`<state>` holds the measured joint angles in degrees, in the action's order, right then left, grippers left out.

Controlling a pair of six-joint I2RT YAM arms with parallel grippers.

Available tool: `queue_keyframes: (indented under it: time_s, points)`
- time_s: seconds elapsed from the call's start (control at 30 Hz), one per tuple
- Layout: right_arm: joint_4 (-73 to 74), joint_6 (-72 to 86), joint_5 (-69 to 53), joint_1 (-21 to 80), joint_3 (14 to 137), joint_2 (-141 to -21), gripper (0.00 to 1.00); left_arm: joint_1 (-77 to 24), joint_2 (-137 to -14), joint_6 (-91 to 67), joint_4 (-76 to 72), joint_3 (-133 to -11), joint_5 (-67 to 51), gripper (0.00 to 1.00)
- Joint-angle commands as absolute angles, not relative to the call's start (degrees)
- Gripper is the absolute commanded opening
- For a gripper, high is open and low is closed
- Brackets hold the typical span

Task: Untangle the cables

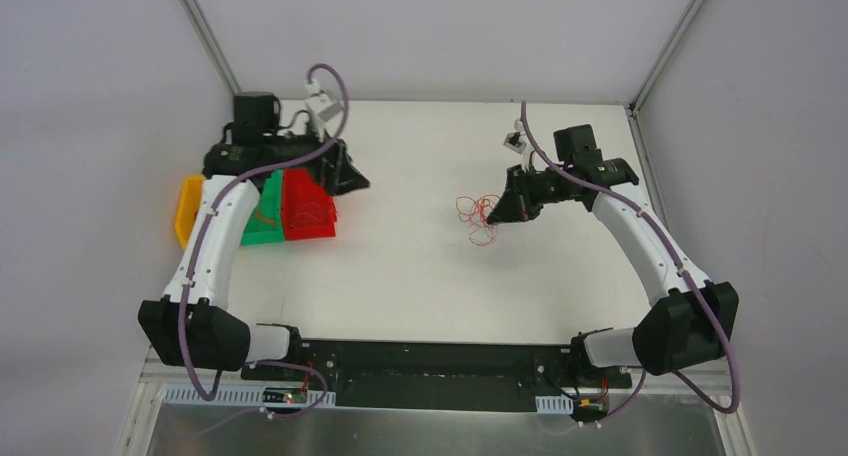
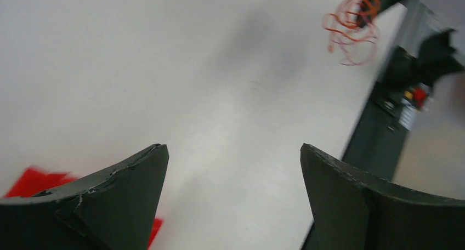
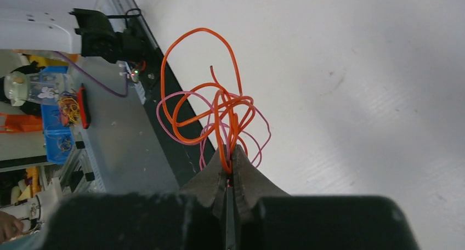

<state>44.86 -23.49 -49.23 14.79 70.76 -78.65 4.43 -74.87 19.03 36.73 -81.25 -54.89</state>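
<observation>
The right gripper (image 3: 230,151) pinches the thin, curly orange-and-pink wire cables (image 3: 204,99) tight, while the left gripper (image 2: 233,151), wide apart and empty, should next reach over for one strand.

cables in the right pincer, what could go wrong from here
The right pincer is shut on the cables with orange and pink loops interlaced, so pulling may tighten the knot. The left pincer stands open far off by the red bin, so nothing braces the clump; it may move as one.

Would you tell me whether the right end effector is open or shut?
Shut: in the right wrist view, the right end effector pinches the cables between fingers that meet.
</observation>
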Motion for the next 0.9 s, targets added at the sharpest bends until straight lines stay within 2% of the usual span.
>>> queue_keyframes:
  time_s: [0.0,0.1,0.2,0.27,0.4,0.63,0.77,0.87]
  points:
    - [37.67,-13.84,-56.54,17.91,69.84,-75.54,0.00,-11.79,-73.76,8.63,32.37,-75.10,-60.15,0.91]
    - [36.62,-12.50,-57.25,20.52,68.77,-73.91,0.00,-20.65,-73.09,4.44,23.63,-71.07,-58.30,0.86]
    - [37.21,-12.58,-57.94,22.71,68.36,-72.96,0.00,-27.08,-74.20,5.58,21.37,-70.98,-55.70,0.80]
    - [37.81,-13.38,-57.99,23.74,68.01,-72.79,0.00,-30.03,-74.82,7.92,21.36,-70.95,-54.13,0.80]
    - [40.59,-16.19,-57.93,25.48,67.31,-73.25,0.00,-33.64,-73.94,15.04,21.36,-70.01,-50.85,0.81]
    - [39.78,-15.72,-58.88,26.93,65.57,-73.43,0.00,-42.41,-67.55,37.44,21.97,-63.87,-40.28,0.69]
    - [39.79,-15.59,-59.20,27.72,65.49,-74.00,0.00,-45.47,-68.04,41.39,21.97,-63.22,-36.71,0.66]
    - [39.69,-15.49,-58.59,28.18,64.92,-74.29,0.00,-47.08,-69.39,41.37,21.90,-64.25,-34.21,0.53]
